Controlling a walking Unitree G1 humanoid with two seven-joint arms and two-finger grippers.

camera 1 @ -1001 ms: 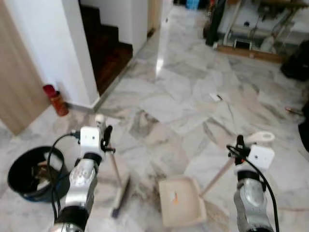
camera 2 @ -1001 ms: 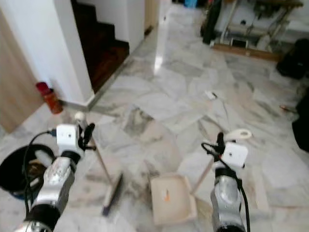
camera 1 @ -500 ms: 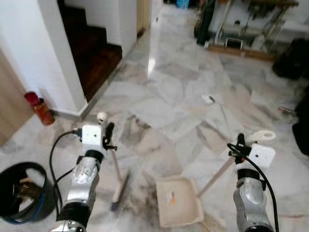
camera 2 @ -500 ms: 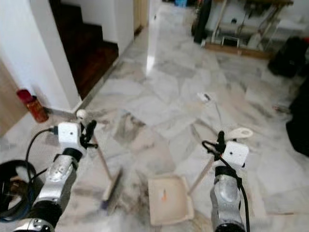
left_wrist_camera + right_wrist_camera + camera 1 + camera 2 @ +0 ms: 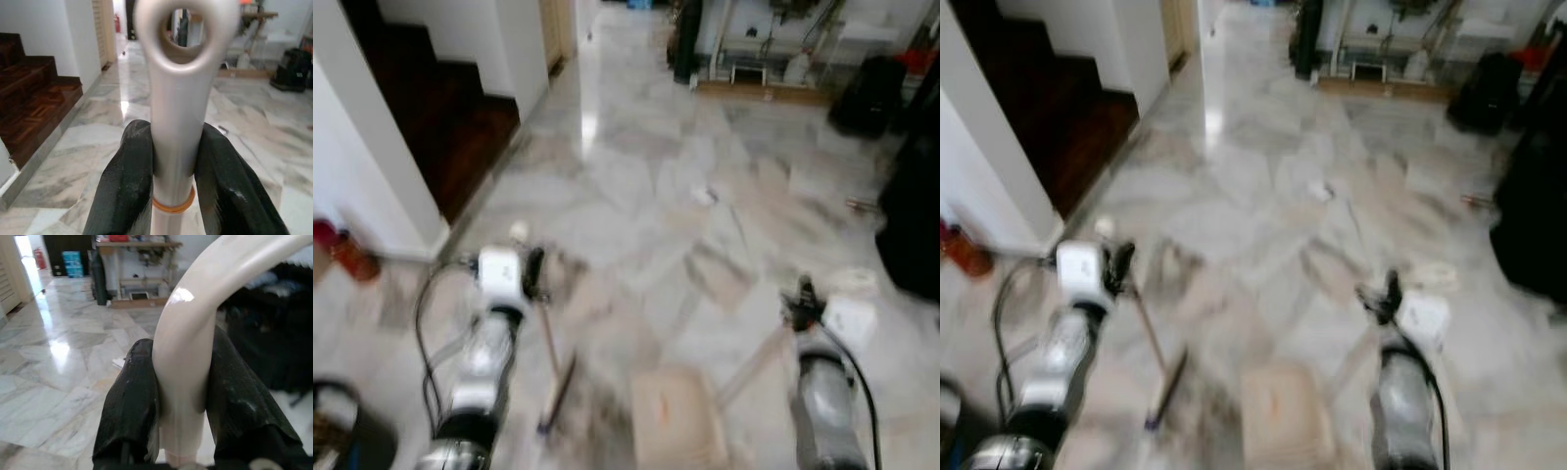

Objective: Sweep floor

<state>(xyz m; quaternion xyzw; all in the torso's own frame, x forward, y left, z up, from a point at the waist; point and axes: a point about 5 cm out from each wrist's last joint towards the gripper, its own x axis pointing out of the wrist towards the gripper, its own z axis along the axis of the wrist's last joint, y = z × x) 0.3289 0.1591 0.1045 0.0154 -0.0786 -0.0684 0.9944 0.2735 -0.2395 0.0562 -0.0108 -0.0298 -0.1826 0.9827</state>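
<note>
My left gripper [image 5: 530, 274] is shut on the pale broom handle [image 5: 176, 98], just below its hanging ring. The broom [image 5: 551, 362] slants down to its brush head [image 5: 558, 399] on the marble floor. Shut on the curved cream handle [image 5: 195, 308] is my right gripper [image 5: 800, 299]. That handle runs down to the beige dustpan [image 5: 677, 419], which lies flat on the floor between my arms, just right of the brush head. A small white scrap [image 5: 705, 196] lies on the floor farther ahead. Both eye views are blurred.
Dark wooden stairs [image 5: 431, 108] and a white wall stand to the left. A red bottle [image 5: 347, 257] and a black bin [image 5: 337, 436] sit at the left edge. A black bulky object [image 5: 911, 215] stands on the right. Shelving [image 5: 754, 59] lines the far wall.
The camera has swung right and the picture has blurred; the bin and the red bottle have slid toward the left edge. Both grippers keep their holds on broom and dustpan.
</note>
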